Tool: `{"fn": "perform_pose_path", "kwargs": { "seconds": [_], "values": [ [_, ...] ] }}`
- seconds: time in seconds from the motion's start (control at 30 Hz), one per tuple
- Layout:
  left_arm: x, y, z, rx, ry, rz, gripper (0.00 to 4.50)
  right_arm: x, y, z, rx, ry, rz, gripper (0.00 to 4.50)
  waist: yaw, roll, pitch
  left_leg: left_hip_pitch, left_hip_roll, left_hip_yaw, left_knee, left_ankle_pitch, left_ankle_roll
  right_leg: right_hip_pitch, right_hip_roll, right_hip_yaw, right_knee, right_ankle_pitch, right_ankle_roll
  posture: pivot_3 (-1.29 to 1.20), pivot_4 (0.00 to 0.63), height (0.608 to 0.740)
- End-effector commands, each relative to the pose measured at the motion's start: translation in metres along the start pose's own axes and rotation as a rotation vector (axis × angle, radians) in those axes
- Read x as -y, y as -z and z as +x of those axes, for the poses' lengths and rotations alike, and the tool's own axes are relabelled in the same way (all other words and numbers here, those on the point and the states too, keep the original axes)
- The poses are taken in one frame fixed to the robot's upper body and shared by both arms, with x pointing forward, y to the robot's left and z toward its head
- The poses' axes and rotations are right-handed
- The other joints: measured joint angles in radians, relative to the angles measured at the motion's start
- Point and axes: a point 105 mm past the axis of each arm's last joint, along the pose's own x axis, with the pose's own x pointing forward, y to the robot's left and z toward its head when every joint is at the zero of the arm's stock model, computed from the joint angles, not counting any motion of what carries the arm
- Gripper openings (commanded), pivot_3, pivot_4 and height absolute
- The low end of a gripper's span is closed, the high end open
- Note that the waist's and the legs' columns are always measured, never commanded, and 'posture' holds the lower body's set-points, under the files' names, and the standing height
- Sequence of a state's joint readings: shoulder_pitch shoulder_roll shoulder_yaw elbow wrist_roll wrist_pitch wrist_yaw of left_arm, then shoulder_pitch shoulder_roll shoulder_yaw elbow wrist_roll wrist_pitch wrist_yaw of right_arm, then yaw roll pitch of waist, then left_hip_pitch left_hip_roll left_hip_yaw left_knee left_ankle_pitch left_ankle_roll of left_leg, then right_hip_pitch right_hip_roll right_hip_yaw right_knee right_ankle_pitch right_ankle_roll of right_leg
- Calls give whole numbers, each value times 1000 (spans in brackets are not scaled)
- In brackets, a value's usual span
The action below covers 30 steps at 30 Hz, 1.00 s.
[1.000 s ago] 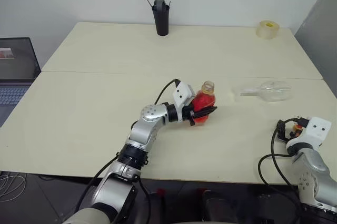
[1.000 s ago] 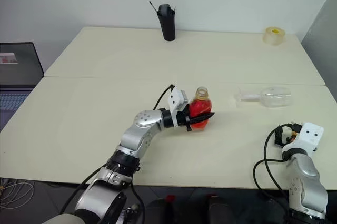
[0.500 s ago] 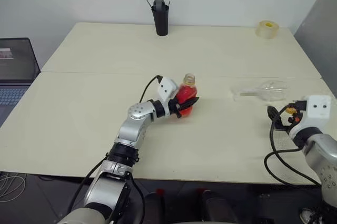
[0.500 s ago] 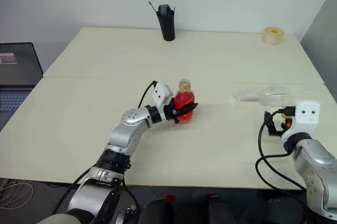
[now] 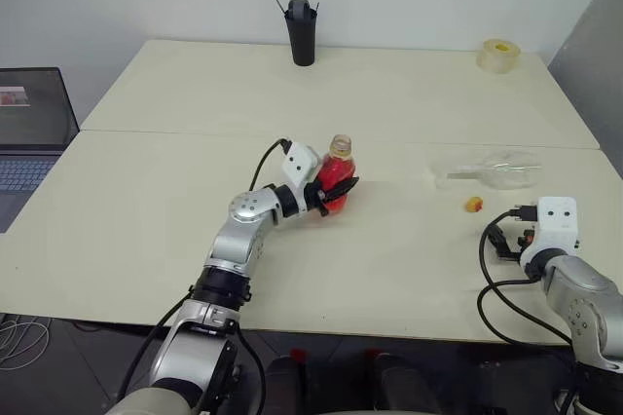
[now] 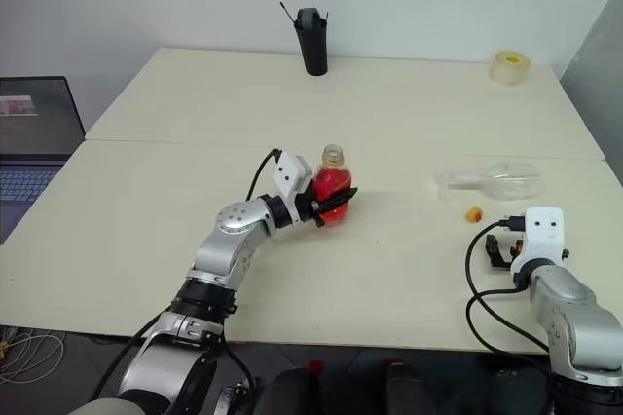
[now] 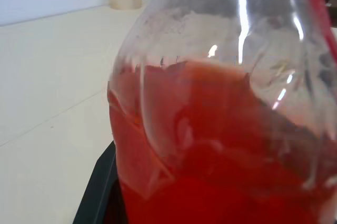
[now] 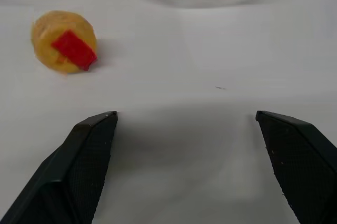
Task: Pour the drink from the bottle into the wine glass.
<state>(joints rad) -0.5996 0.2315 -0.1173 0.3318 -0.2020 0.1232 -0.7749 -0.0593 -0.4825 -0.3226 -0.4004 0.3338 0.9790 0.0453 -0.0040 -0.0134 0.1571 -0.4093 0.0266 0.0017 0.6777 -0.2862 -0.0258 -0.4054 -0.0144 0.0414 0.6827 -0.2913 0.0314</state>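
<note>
The uncapped bottle (image 5: 336, 170) is gripped upright by the left hand (image 5: 329, 195) at mid-surface. The wine glass (image 5: 492, 171) lies on its side at the right, near the spread-open right hand (image 8: 184, 145) and the cap (image 8: 64, 41). Standing the glass up is judged the next need before pouring.

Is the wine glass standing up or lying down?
Lying down. The wine glass rests on its side on the table, stem level with the tabletop, beside the loose cap.

Cap (image 8: 64, 42) near toppled wine glass (image 5: 492, 169)
</note>
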Motion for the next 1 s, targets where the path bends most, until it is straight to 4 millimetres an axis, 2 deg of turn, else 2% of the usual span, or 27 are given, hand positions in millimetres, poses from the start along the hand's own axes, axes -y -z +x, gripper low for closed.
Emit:
{"fn": "perform_pose_path", "kwargs": {
  "seconds": [0.03,0.1,0.13,0.2,0.3,0.37,0.43,0.53,0.63,0.87,1.0],
  "values": [
    [-19,-25,-8,69,-72,55,1762,-24,-53,-21,175,-186,-75,4500,-4,0,0,0,0,0,0,0,0,0,0,0,0,0,0,0,150,740],
    [-34,-27,-15,70,-136,55,1762,-60,-83,-45,290,-423,-117,4500,-13,0,0,0,0,0,0,0,0,-1,1,1,1,0,0,0,150,740],
    [-38,-28,-17,69,-155,56,1762,-70,-90,-53,319,-490,-129,4500,-19,0,0,0,0,0,0,0,0,-1,2,0,1,0,0,0,150,740],
    [-57,-28,-27,55,-246,79,1762,-107,-110,-78,395,-721,-151,4500,-24,-1,1,0,2,-3,0,0,0,0,4,-1,1,0,0,0,150,740],
    [-91,-30,-45,40,-426,102,1762,-157,-120,-109,430,-1013,-213,4500,-28,-1,1,0,2,-4,0,0,1,0,5,-1,1,0,-1,0,150,740],
    [-111,-31,-57,30,-537,119,1761,-178,-121,-111,412,-1093,-225,4500,-26,-2,1,0,2,-4,0,0,1,0,4,-2,1,0,-1,0,150,740],
    [-130,-32,-72,32,-659,115,1761,-194,-125,-102,407,-1105,-223,4500,-26,-2,1,-1,2,-5,0,0,1,0,3,-3,0,0,-1,0,150,740],
    [-153,-31,-95,39,-821,98,1761,-216,-131,-91,404,-1121,-203,4500,-25,-2,1,-1,2,-5,1,0,0,-1,-1,-3,0,0,-1,0,150,740],
    [-167,-31,-115,55,-934,83,1761,-235,-133,-86,403,-1154,-206,4500,-24,-3,1,-4,2,-5,2,0,0,-3,-4,-4,0,0,0,0,150,740],
    [-177,-13,-142,73,-1090,14,1761,-250,-133,-89,417,-1210,-235,4500,-22,-4,1,-7,1,-6,2,2,-3,-5,-5,-7,0,1,0,0,150,740],
    [-175,-1,-147,76,-1107,-39,1761,-252,-131,-88,403,-1223,-233,4500,-25,-4,0,-7,2,-6,2,2,-3,-5,-5,-6,1,1,0,0,150,740]
  ]
}}
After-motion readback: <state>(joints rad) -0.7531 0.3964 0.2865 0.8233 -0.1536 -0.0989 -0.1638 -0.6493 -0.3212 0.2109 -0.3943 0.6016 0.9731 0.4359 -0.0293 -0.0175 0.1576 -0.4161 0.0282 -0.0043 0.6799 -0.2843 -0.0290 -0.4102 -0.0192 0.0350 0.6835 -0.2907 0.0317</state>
